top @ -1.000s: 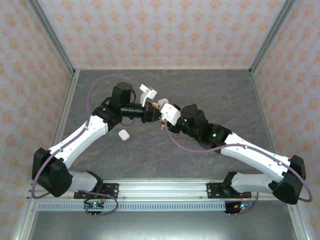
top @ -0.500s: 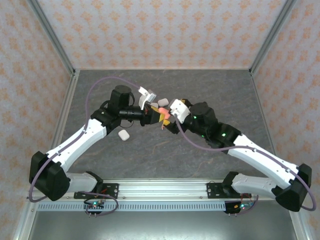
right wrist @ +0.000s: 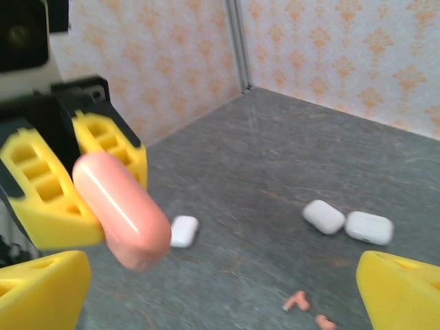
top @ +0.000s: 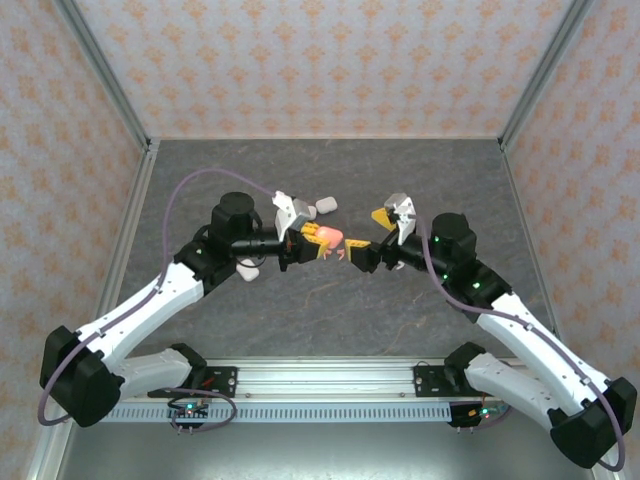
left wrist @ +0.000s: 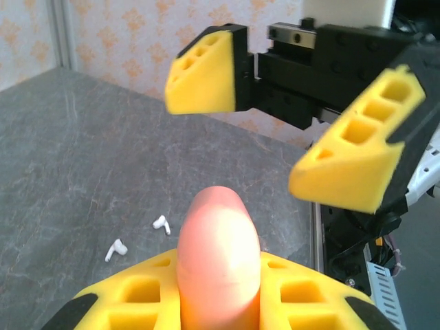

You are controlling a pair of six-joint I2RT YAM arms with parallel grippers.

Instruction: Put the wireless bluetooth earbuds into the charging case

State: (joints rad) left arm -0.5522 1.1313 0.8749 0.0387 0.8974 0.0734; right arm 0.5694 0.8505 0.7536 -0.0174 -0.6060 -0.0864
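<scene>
Far from walls (top: pixel 300 70), pink case (top: pixel 325 236) in left fingers (left wrist: pixel 130 302)

Overhead looks down — facing wrist views share case (left wrist: pixel 218 247).

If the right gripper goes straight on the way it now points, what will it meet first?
Most likely the pink charging case held in the left gripper, just ahead of the right gripper, whose jaws are open. It sits slightly off-centre, so I am unsure.
</scene>
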